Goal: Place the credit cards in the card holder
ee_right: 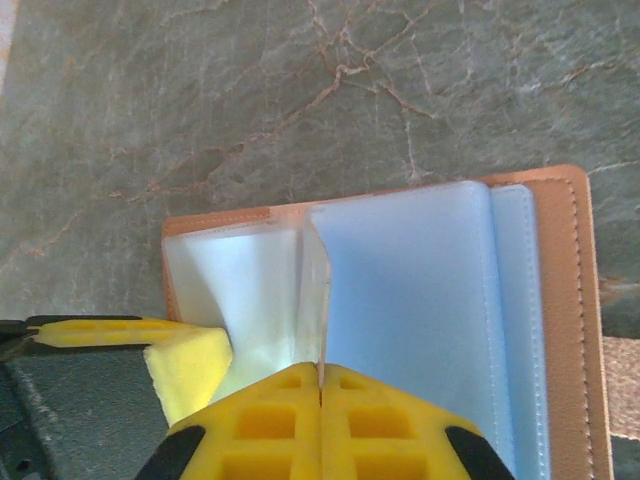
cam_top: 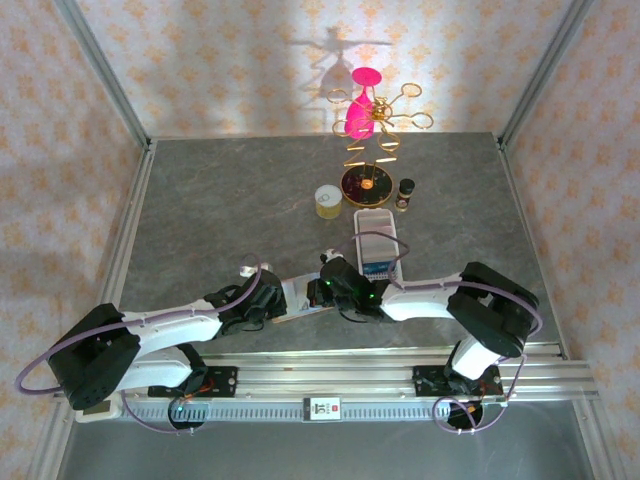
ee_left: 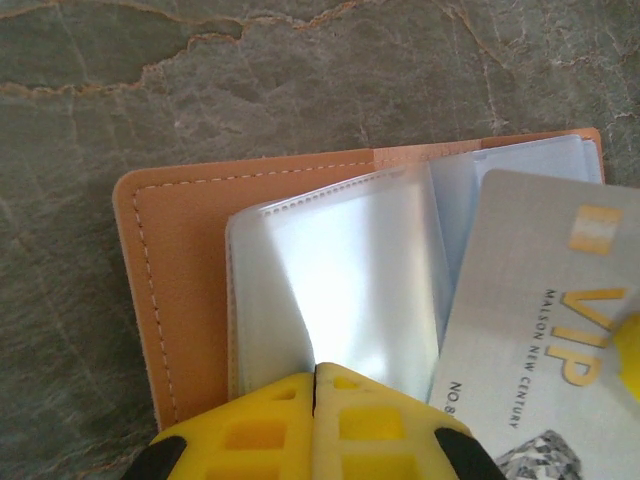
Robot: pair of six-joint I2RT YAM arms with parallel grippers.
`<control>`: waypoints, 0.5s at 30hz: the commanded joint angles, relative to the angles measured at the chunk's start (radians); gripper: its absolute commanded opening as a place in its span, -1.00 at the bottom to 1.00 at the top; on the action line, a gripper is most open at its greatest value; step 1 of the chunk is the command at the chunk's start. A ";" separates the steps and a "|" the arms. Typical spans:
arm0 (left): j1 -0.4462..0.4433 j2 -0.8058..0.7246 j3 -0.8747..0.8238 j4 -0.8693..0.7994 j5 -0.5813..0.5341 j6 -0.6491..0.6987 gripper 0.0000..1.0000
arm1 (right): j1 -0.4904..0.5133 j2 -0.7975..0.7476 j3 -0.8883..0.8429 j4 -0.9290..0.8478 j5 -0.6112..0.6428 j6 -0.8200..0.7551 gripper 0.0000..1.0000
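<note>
Looking from above first, I see both arms stretched to the middle of the grey table (cam_top: pixel 230 200). The left gripper (cam_top: pixel 272 300) and the right gripper (cam_top: pixel 330 290) meet over the card holder (cam_top: pixel 298 297), which lies open between them. Just behind them stands a white tray (cam_top: pixel 375 222) with a blue credit card (cam_top: pixel 378 268) waiting in it.

At the left wrist, the yellow fingers are pressed together on the near edge of a clear sleeve (ee_left: pixel 340 280) of the tan holder. I think this pinch is there to pin the pages down and keep one pocket apart from the others. A silver credit card (ee_left: pixel 540 330), marked VIP, comes in slanted from the right and lies over the right-hand sleeves. A yellow fingertip (ee_left: pixel 630 355) shows at its far edge. I cannot say if its corner is already inside a pocket.

At the right wrist, the fingers are closed tight with a thin pale sheet (ee_right: pixel 312 290) standing on edge between them — most likely that same silver card, held upright so its edge can find the slot. A yellow finger (ee_right: pixel 110 331) of the left gripper lies flat at the left side of the holder. So one hand steadies and the other feeds — the insertion looks begun, not finished.
</note>
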State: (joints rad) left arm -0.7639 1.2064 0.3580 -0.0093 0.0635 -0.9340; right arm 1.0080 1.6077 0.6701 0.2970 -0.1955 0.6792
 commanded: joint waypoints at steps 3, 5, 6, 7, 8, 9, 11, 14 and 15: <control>0.003 0.005 -0.017 -0.101 -0.047 0.017 -0.87 | 0.007 0.023 0.001 0.054 -0.061 0.026 -1.00; 0.003 0.004 -0.016 -0.107 -0.054 0.016 -0.84 | 0.007 0.030 -0.008 0.091 -0.081 0.044 -1.00; 0.003 0.001 -0.013 -0.111 -0.058 0.015 -0.79 | 0.007 0.035 -0.008 0.096 -0.087 0.049 -1.00; 0.004 -0.002 -0.014 -0.116 -0.063 0.017 -0.74 | 0.008 0.041 -0.007 0.099 -0.091 0.053 -1.00; 0.003 -0.008 -0.014 -0.117 -0.068 0.018 -0.71 | 0.007 0.045 -0.006 0.099 -0.093 0.054 -1.00; 0.004 -0.014 -0.014 -0.117 -0.072 0.018 -0.69 | 0.008 0.049 -0.005 0.103 -0.093 0.056 -1.00; 0.005 -0.029 -0.013 -0.121 -0.074 0.014 -0.56 | 0.008 0.054 -0.003 0.106 -0.095 0.057 -1.00; 0.007 -0.051 -0.010 -0.123 -0.073 0.015 -0.41 | 0.007 0.070 0.008 0.096 -0.100 0.059 -1.00; 0.008 -0.060 -0.007 -0.127 -0.075 0.017 -0.41 | 0.007 0.073 0.010 0.095 -0.101 0.061 -1.00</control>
State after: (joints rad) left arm -0.7639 1.1656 0.3580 -0.0486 0.0368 -0.9260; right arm 1.0092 1.6615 0.6697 0.3935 -0.2890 0.7326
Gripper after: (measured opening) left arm 0.292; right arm 0.050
